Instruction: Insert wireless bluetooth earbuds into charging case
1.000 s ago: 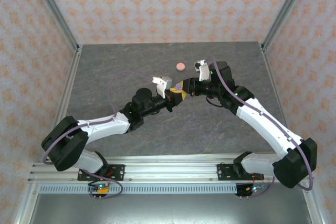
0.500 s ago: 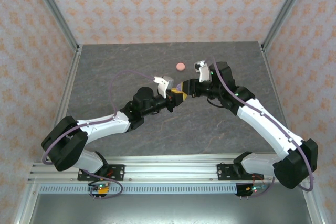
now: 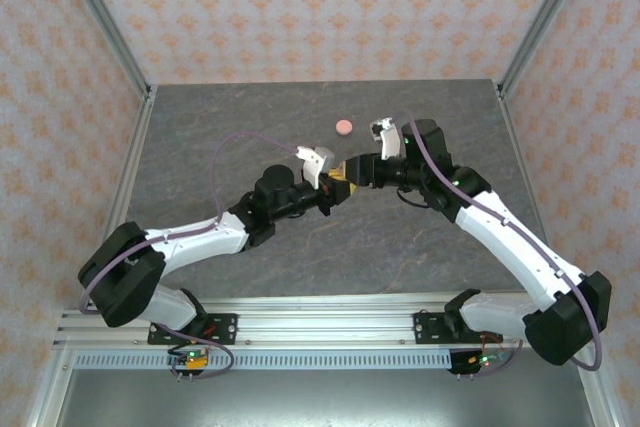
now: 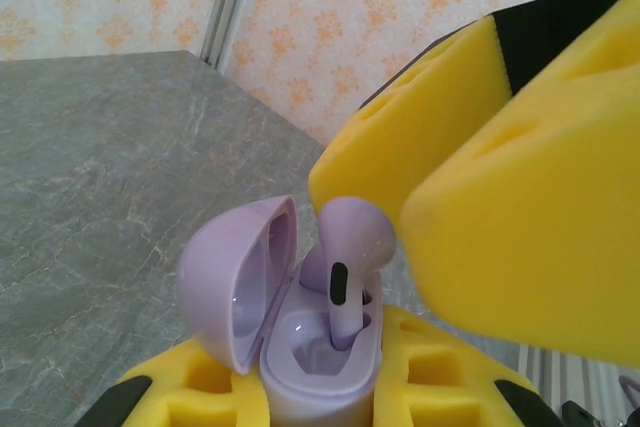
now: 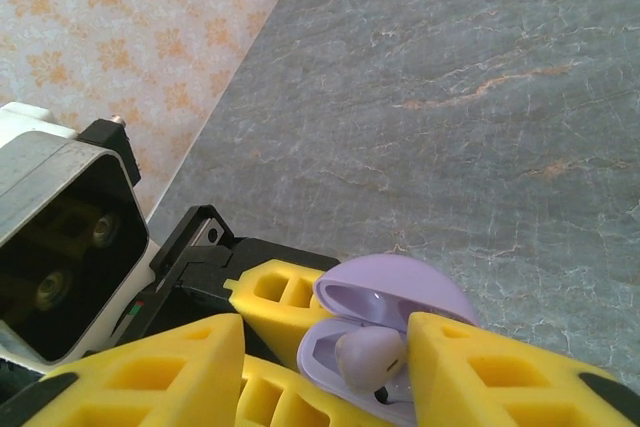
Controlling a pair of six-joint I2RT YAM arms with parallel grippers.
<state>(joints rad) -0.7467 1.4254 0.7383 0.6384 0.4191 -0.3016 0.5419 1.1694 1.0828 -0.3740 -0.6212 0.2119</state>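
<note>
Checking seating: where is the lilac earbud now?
In the left wrist view, the lilac earbud stands stem-down in the open purple case held by the left gripper, between the yellow pads of the right gripper.

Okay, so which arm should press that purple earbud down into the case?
Right, probably. The left gripper is shut on the open lilac case, steadying it. The right gripper stands open either side of the purple earbud, which sits stem-down in its slot.

right claw [image 5: 326, 327] jaws widened, no longer pinching lilac earbud [image 4: 347, 237], bud now standing free in purple case [image 4: 305, 372]
</note>
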